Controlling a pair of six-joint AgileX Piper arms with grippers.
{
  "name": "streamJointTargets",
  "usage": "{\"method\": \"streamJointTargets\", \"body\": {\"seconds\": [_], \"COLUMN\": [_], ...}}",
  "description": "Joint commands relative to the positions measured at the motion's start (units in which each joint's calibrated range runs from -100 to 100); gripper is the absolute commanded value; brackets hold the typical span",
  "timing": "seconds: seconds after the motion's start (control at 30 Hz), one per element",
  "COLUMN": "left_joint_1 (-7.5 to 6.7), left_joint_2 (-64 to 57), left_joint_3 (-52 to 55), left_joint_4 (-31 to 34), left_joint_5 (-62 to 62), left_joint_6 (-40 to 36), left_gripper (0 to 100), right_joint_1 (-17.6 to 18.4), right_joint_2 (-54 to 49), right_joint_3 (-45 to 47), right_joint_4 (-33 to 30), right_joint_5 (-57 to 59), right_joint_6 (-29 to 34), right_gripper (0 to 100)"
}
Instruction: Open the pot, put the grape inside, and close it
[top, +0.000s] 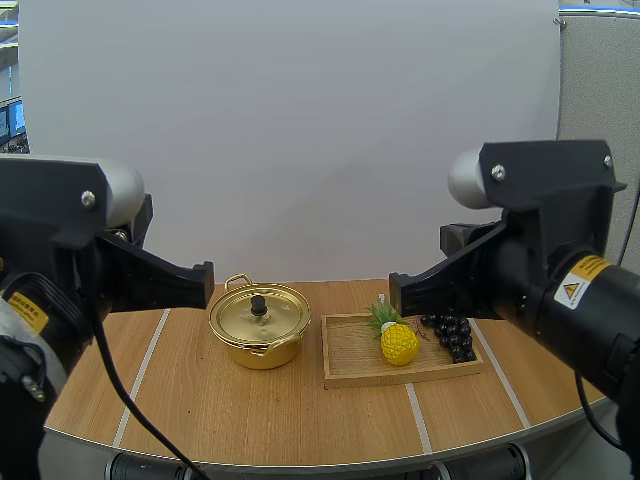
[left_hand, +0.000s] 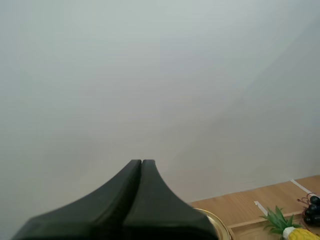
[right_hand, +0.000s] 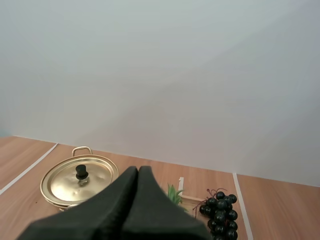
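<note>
Listing from the high view: one gold pot (top: 259, 328), lid (top: 270, 314) on, black knob (top: 258, 305) at its centre, standing on the wooden table (top: 250, 420) just left of a wooden tray (top: 345, 365). In the tray: one dark bunch of grapes (top: 453, 336) at the right end, a pineapple (top: 399, 342) beside it.

Left wrist view: my left gripper (left_hand: 142, 163), fingers pressed together, holding nothing, touching nothing, high above the table.

Right wrist view: my right gripper (right_hand: 138, 170), fingers likewise pressed flat together, empty, between pot and grapes.
</note>
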Motion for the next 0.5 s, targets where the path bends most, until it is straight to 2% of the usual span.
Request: {"method": "streamJointTargets", "body": {"seconds": [0.0, 0.1, 0.3, 0.47], "left_joint_1": [-0.05, -0.05, -0.05, -0.05], "left_joint_2": [0.0, 0.58, 9.56, 18.56], "left_joint_3": [-2.14, -2.14, -2.14, -2.14], "left_joint_4": [0.54, 0.79, 0.88, 0.88], "left_joint_5": [7.08, 9.22, 11.23, 11.23], "left_joint_6": [0.11, 0.11, 0.32, 2.49], "left_gripper": [0, 0, 0, 0], "right_joint_1": [-0.17, -0.17, -0.17, -0.17], "right_joint_2": [0.0, 0.0, 3.71, 8.8], "right_joint_3": [-1.87, -1.87, -1.87, -1.87], "right_joint_4": [-0.31, -0.31, -0.86, -4.97], "right_joint_5": [2.75, 2.75, 3.28, 4.6], "right_joint_6": [-0.42, -0.32, -0.32, 0.05], "right_gripper": [0, 0, 0, 0]}}
